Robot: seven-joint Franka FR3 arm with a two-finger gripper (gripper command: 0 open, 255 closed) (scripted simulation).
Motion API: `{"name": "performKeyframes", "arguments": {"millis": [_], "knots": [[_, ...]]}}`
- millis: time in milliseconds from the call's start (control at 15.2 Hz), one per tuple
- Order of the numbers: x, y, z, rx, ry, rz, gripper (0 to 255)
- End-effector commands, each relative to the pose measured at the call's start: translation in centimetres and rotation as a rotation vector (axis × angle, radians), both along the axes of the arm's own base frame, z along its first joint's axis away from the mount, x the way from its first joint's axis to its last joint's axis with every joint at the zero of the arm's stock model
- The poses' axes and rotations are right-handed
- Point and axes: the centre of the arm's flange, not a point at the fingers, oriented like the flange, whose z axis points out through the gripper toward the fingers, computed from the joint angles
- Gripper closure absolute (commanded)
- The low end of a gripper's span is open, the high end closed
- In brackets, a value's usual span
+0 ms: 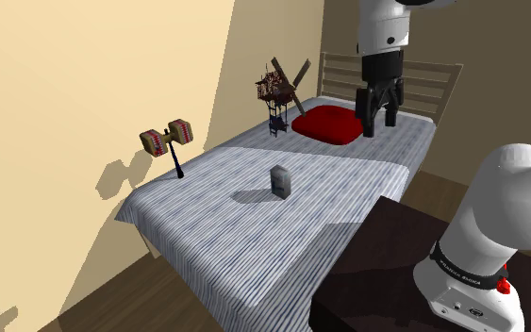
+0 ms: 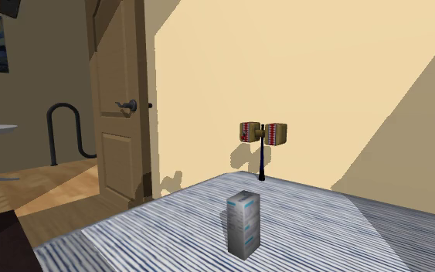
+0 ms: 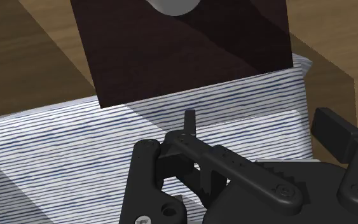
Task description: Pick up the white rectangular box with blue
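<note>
A bed (image 1: 254, 236) with a cover striped in blue and white is seen running along a cream wall (image 1: 93, 85), with a slatted headboard (image 1: 433, 80) at its far end. The white arm (image 1: 499, 217) is seen rising from the dark stand (image 1: 386, 245) at the shoulder view's lower right. A panelled door (image 2: 119, 116) is shown open at the second exterior view's left.

A red pillow (image 1: 327, 124) is laid just before the headboard. A model windmill (image 1: 277, 90) is stood beside it, toward the wall. A toy mallet (image 1: 167, 140) with a dark handle is stood upright at the bed's wall-side edge.

The gripper (image 1: 378, 129) is held above the bed near the pillow, pointing down, its fingers spread apart with nothing between them.

The white rectangular box with pale blue print (image 2: 243, 222) is stood upright near the middle of the bed, well apart from the gripper and from the mallet. A shadow is cast by it toward the shoulder view's left.
</note>
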Motion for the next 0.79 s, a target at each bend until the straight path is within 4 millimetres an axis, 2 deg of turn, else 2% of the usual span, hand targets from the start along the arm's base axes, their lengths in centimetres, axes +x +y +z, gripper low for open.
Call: {"name": "performKeyframes", "arguments": {"millis": [0, 726], "knots": [[0.0, 0.0, 0.0, 0.000, 0.000, 0.000, 0], [9.3, -2.6, -10.0, -0.039, -0.036, -0.006, 0]]}}
